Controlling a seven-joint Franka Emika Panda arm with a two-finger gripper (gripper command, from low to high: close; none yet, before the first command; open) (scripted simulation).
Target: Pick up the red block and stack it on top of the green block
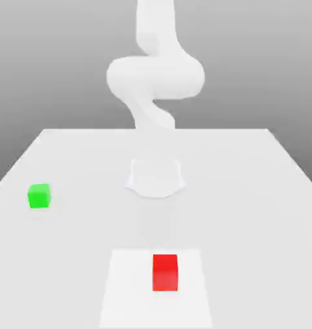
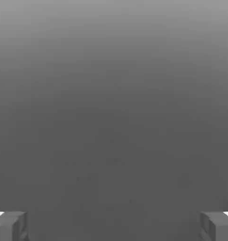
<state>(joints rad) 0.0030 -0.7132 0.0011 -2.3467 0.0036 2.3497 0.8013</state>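
- While the white table (image 1: pixel 68 160) spreads across the exterior view, a paler square patch (image 1: pixel 129 289) marks its near edge.
- Behind the middle, the white arm (image 1: pixel 155 74) rises from its round base (image 1: pixel 156 178) and bends overhead (its outline seems to melt into the pale surface, so the lower links are hard to trace).
- At the hand view's corners, the gripper (image 2: pixel 114 226) shows two grey fingertips (image 2: pixel 12 225) set wide apart, with nothing between them.
- On the pale patch sits the red block (image 1: pixel 165 272).
- Well apart, toward the exterior view's left, rests the green block (image 1: pixel 39 196).
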